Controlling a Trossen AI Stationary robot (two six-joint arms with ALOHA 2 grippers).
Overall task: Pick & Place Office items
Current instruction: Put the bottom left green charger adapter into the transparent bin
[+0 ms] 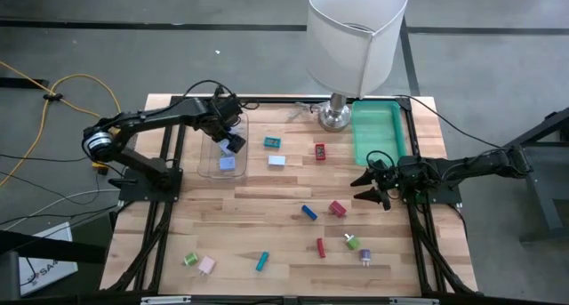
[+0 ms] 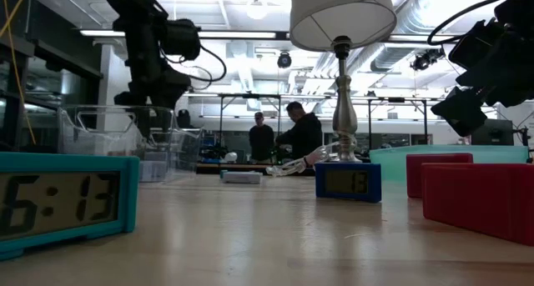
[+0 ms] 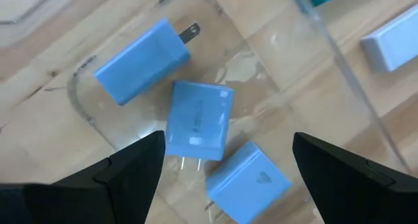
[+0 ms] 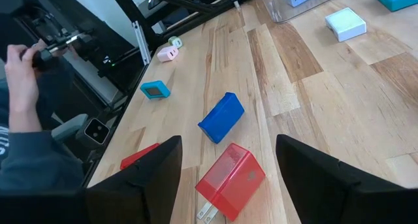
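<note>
Three light blue plug blocks [image 3: 198, 119] lie flat on the floor of a clear plastic bin [image 1: 222, 149] at the table's far left. My left gripper [image 3: 225, 178] hangs open above them, pointing steeply down, touching none. Other office items lie loose on the wood: a teal piece [image 1: 272, 142], a light blue block [image 1: 276, 160], red pieces [image 1: 320, 151], a dark blue one [image 1: 308, 212], green ones [image 1: 353, 243] and a pink one [image 1: 206, 265]. My right gripper [image 1: 373, 185] waits open at the right edge, with a red plug block [image 4: 230, 179] on the table before it.
A tall lamp with a white shade [image 1: 356, 38] stands at the far middle, and a green tray [image 1: 378, 132] lies beside it on the right. A person's hand [image 4: 19, 74] shows beyond the table's near edge. Bare wood lies between the bin and the near pieces.
</note>
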